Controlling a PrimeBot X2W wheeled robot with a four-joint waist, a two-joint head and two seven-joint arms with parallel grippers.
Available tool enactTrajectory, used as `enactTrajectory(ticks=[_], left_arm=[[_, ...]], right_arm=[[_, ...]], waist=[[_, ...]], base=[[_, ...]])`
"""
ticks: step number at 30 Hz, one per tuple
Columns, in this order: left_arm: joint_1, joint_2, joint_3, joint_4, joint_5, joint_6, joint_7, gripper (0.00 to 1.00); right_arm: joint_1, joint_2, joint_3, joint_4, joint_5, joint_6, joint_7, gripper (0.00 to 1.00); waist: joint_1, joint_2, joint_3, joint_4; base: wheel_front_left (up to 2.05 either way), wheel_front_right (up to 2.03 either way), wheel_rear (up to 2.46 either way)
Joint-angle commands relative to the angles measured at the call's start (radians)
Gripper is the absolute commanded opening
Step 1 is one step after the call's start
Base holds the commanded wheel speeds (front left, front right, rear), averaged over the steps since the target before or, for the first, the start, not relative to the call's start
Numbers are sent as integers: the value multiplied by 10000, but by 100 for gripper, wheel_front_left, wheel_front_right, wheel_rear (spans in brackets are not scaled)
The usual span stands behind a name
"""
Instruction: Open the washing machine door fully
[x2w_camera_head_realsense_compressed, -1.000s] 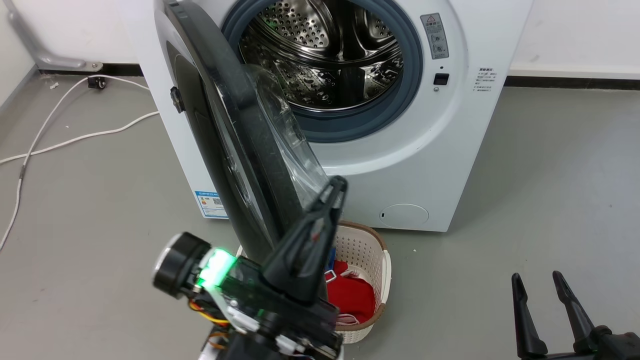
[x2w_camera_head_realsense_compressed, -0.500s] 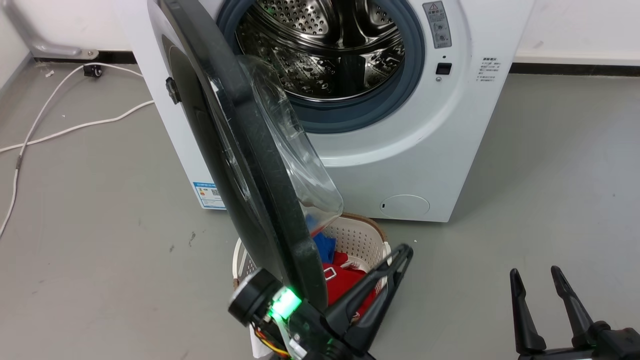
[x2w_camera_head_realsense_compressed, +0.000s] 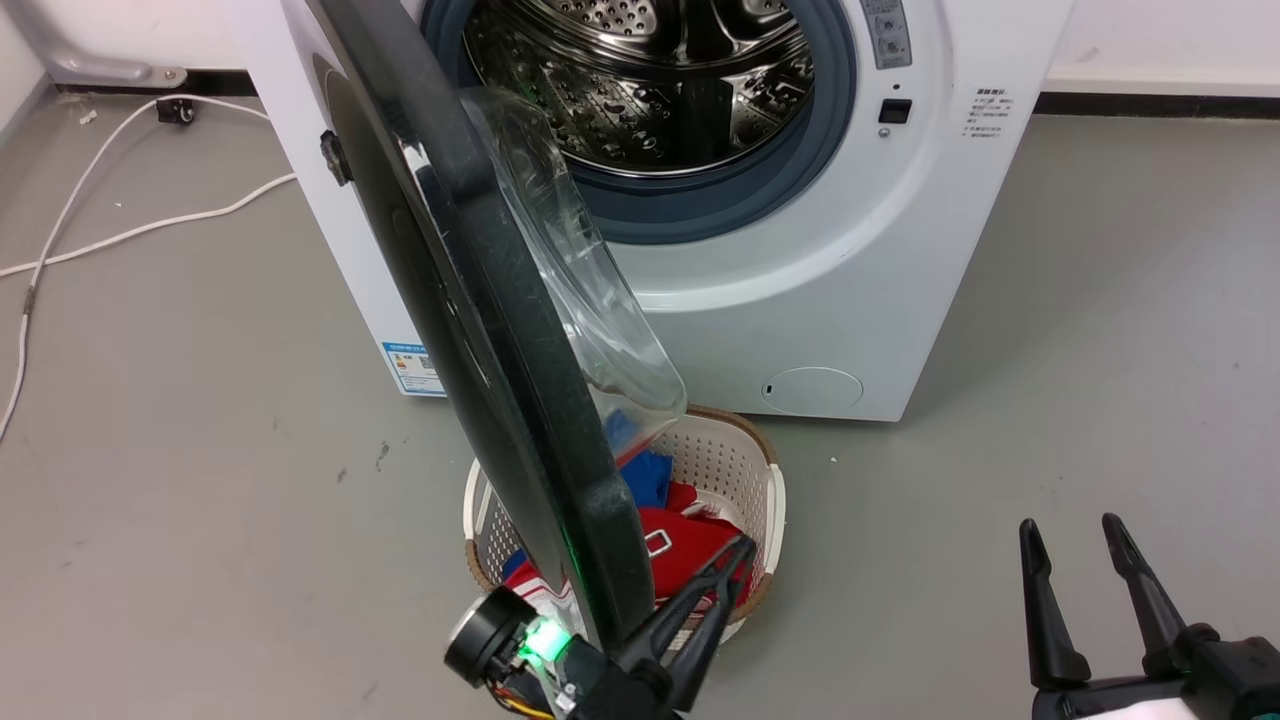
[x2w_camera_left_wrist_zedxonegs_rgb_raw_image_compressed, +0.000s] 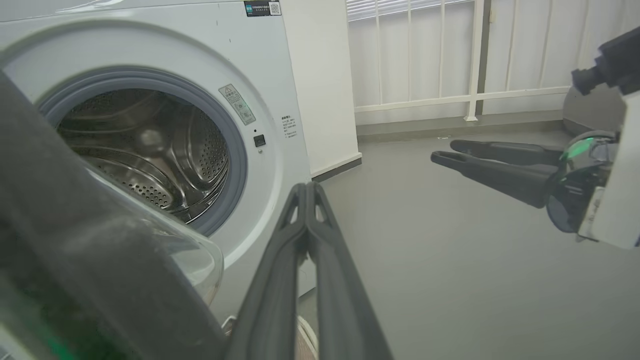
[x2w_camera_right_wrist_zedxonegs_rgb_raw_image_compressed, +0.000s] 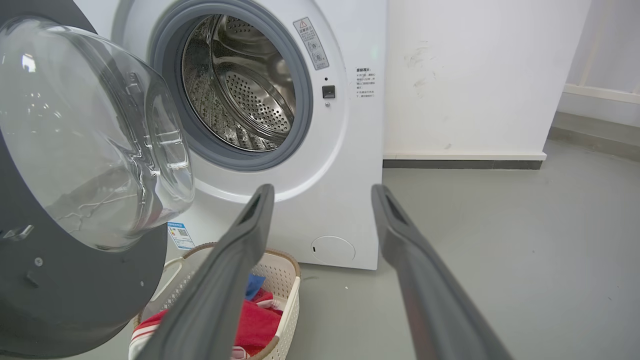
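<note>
Head view, entries near to far.

1. Left fingers (x2w_camera_left_wrist_zedxonegs_rgb_raw_image_compressed: 277, 280): pressed together to the tips, with nothing between them. They rise slantwise from the bottom edge, tips over the laundry basket (x2w_camera_head_realsense_compressed: 778, 500).
2. Right fingers (x2w_camera_head_realsense_compressed: 1040, 600): spread apart and empty. They stand upright at the lower right over bare grey floor (x2w_camera_head_realsense_compressed: 1100, 350), well apart from every other entry.
3. Washing machine door (x2w_camera_head_realsense_compressed: 520, 400): glossy black disc, seen nearly edge-on and swung partway out from the machine. Its lower rim lies just left of the left fingers, and I cannot tell whether they touch. The clear glass bowl (x2w_camera_head_realsense_compressed: 590, 290) bulges toward the drum, beyond the left fingers.
4. Laundry basket: white, perforated, brown-trimmed, on the floor under the left fingers and the door's lower rim. It holds a red garment (x2w_camera_head_realsense_compressed: 690, 535) and a blue cloth (x2w_camera_head_realsense_compressed: 650, 478).
5. Washing machine (x2w_camera_head_realsense_compressed: 800, 300): white front-loader beyond the basket, ahead of both pairs of fingers. The grey rubber ring (x2w_camera_head_realsense_compressed: 720, 205) and perforated steel drum (x2w_camera_head_realsense_compressed: 640, 100) are exposed. A round filter cover (x2w_camera_head_realsense_compressed: 812, 388) sits low on the front, and a blue label sticker (x2w_camera_head_realsense_compressed: 410, 368) shows left of the door.
6. White cable (x2w_camera_head_realsense_compressed: 150, 225): on the floor, far to the left of the left fingers.
</note>
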Motion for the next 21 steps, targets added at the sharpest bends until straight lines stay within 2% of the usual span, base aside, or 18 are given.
enactTrajectory(ticks=[1,9,21], left_arm=[[-46,34,94,137,-51,64,-27,0],[110,60,730,525,-300,396,-27,0],[512,299,2076,372,-501,1019,11,0]], right_arm=[[-154,30,10,21,-71,-2,-18,100],[-91,31,-36,114,-44,-2,-18,100],[55,31,95,202,23,-2,-18,100]], waist=[[0,-1,28,6],[0,-1,35,173],[0,-1,-67,623]], base=[[0,0,0],[0,0,0],[0,0,0]])
